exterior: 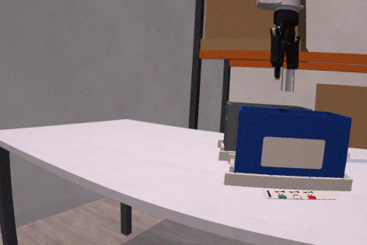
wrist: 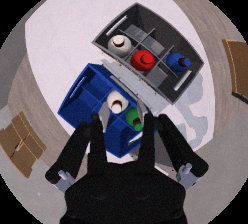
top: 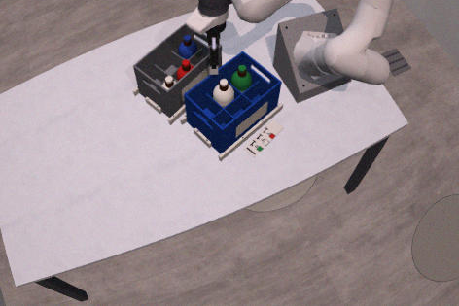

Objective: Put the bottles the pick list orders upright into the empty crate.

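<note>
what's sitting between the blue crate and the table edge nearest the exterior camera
The pick list, a paper strip with green and red marks, lies flat there beside the blue crate; the exterior view shows it.

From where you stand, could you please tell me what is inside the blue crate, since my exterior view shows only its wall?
Observer: Two bottles stand in it, a white bottle and a green bottle, in neighbouring compartments.
Operator: Thank you. What stands in the grey crate behind it?
Observer: Three bottles: a blue bottle, a red bottle and a second white one.
Operator: Is the gripper carrying anything?
Observer: No. The wrist view shows the gripper with fingers apart and nothing between them.
</note>
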Action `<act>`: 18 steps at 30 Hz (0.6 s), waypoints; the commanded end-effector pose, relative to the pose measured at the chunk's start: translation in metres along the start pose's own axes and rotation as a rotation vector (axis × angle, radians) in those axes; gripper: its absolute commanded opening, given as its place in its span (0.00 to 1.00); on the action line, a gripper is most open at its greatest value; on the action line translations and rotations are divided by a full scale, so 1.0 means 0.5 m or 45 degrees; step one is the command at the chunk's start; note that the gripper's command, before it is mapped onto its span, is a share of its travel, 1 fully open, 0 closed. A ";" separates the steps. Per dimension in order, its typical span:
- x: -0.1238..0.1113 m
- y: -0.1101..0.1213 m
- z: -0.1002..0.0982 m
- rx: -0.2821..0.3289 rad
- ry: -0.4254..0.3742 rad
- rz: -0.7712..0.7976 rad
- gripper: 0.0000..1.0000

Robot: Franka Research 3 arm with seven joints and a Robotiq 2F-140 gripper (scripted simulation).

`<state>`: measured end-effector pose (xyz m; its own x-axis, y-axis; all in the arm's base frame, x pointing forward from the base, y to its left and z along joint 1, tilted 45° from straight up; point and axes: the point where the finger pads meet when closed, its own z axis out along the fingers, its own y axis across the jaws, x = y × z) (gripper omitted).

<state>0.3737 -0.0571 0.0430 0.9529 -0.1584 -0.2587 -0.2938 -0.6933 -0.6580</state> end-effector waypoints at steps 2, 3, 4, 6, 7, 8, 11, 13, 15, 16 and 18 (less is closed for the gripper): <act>0.024 0.020 0.002 -0.004 -0.005 -0.030 0.38; 0.032 0.026 0.002 -0.004 -0.005 -0.030 0.38; 0.040 0.032 0.002 -0.004 -0.005 -0.030 0.38; 0.056 0.043 0.002 -0.004 -0.005 -0.030 0.38; 0.065 0.049 0.002 -0.004 -0.005 -0.030 0.38; 0.073 0.055 0.002 -0.004 -0.005 -0.030 0.38; 0.097 0.072 0.002 -0.004 -0.005 -0.030 0.38; 0.113 0.084 0.002 -0.004 -0.005 -0.030 0.38; 0.130 0.095 0.002 -0.004 -0.005 -0.030 0.38; 0.130 0.095 0.002 -0.004 -0.005 -0.030 0.38; 0.138 0.101 0.002 -0.004 -0.005 -0.030 0.38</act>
<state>0.4218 -0.0982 -0.0029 0.9507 -0.1676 -0.2611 -0.3021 -0.6916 -0.6561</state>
